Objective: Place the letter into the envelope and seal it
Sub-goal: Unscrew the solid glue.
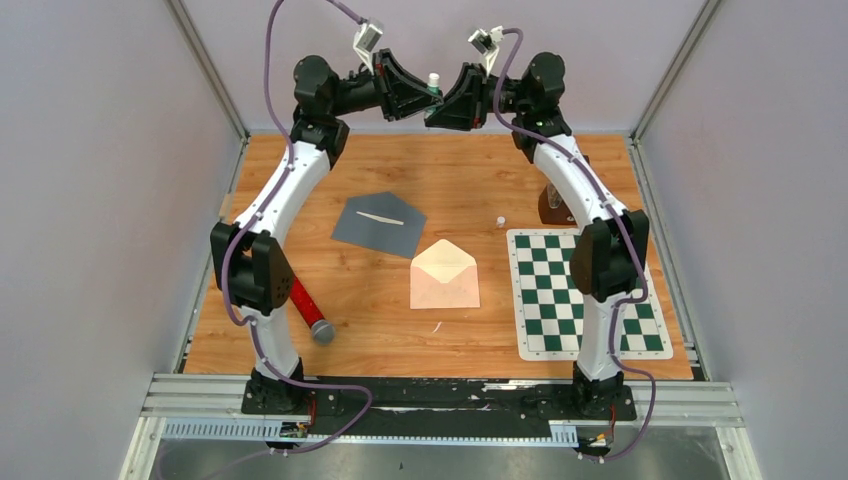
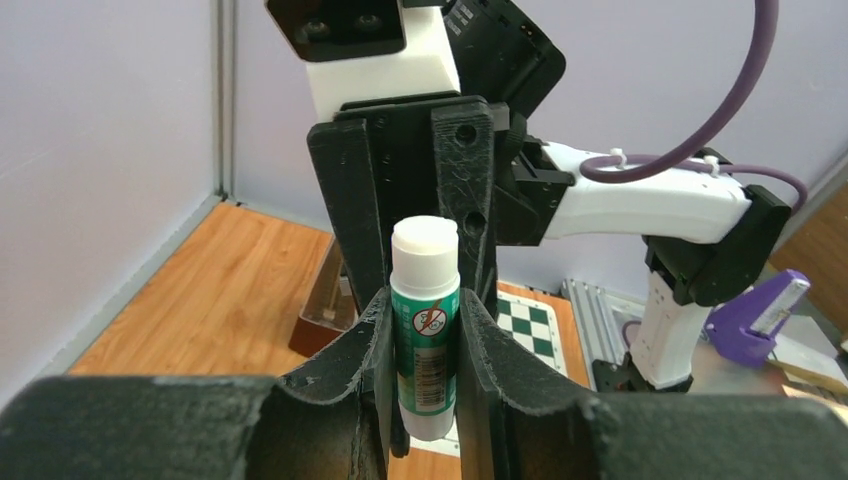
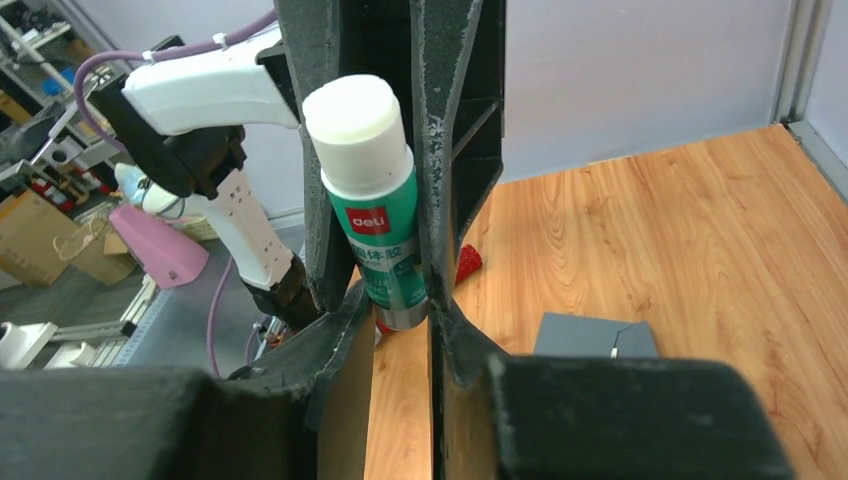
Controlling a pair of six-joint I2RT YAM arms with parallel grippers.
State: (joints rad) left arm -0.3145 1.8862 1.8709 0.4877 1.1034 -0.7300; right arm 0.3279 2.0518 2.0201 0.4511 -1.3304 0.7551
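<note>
Top view: two envelopes are lying apart on the table (image 1: 300, 180), one pink envelope (image 1: 445, 278) with its flap open and one grey envelope (image 1: 378, 222). Left wrist: the left gripper (image 2: 423, 300) is pinching one glue stick (image 2: 425, 350). Right wrist: the right gripper (image 3: 398, 305) is pinching the same stick's end.

green checkered mat (image 1: 556, 300); red, grey-tipped cylinder (image 1: 309, 311)

- Top view: set high above and behind the arm bases, looking down and forward, far enough to take in the whole desk (image 1: 470, 190).
- Left wrist view: looks along the left pincer (image 2: 425, 300), close up, toward the right arm (image 2: 650, 200).
- Right wrist view: looks along the right pincer (image 3: 398, 300), close up, toward the left arm (image 3: 210, 85).
- The wrist views face each other and share the glue stick (image 2: 426, 340).
</note>
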